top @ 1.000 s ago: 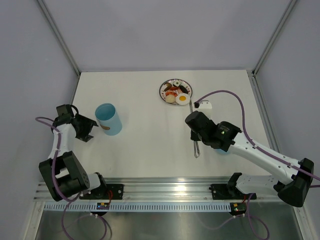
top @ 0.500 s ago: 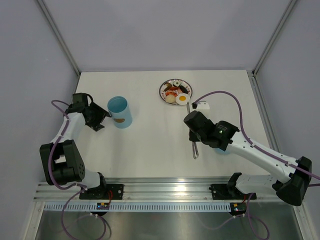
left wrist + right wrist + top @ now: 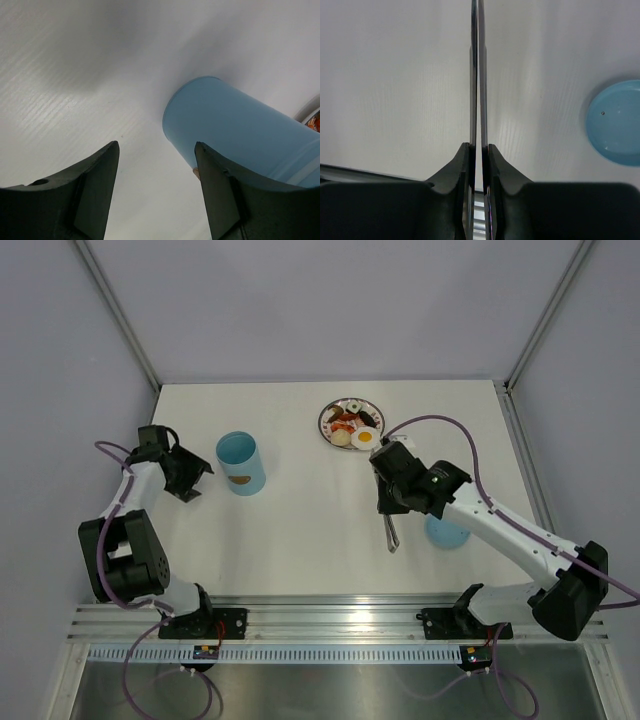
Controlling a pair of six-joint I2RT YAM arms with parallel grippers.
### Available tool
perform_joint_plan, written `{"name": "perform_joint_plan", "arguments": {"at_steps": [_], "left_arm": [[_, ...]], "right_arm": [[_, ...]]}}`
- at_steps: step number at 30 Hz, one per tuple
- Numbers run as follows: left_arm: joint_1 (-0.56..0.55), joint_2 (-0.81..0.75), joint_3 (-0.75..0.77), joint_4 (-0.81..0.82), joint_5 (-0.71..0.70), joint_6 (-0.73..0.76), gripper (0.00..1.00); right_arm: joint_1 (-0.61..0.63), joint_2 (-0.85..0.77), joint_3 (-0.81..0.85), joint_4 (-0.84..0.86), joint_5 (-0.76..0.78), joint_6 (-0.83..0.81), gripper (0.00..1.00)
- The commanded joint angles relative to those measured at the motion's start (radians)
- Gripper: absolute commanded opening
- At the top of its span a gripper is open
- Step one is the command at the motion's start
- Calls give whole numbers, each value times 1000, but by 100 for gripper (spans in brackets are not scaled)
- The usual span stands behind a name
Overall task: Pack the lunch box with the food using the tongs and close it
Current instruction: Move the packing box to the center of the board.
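Pinching the tongs (image 3: 476, 75), the right gripper (image 3: 479, 150) presses both slim arms almost together. It should relax enough to part the tips before straddling one piece of food (image 3: 352, 426) on the plate (image 3: 325, 420). The left gripper (image 3: 156, 145) stands spread beside the upright lunch box (image 3: 241, 463), not touching it. The box's brown mark may be a sticker, and no writing is legible.
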Motion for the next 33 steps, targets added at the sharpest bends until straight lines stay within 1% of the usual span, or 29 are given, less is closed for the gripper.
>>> {"name": "perform_joint_plan", "arguments": {"at_steps": [1,5,8,13,18,26,27,30,33], "left_arm": [[-2,39,45,52,23,-9,66],[-20,94,80,51,48,-4,66],[-62,114,96,57,49,-10,66],[-129,140,99,81,57,-41,66],[-171,185,122,98,60,-52,67],[-232,284,220,88,85,-23,67],[-258,294,241,85,86,-9,67],[-278,323,266,71,92,19,67],[-284,327,284,48,83,40,67]], "right_arm": [[-60,36,94,-32,-104,-67,18],[-123,103,173,-63,-149,-107,20],[-163,160,239,-83,-181,-136,21],[-193,246,346,-103,-217,-160,21],[-209,330,430,-104,-238,-182,22],[-249,444,526,-101,-258,-205,25],[-255,451,538,-98,-259,-205,25],[-285,471,544,-78,-272,-202,25],[-319,471,523,-45,-336,-194,25]]}}
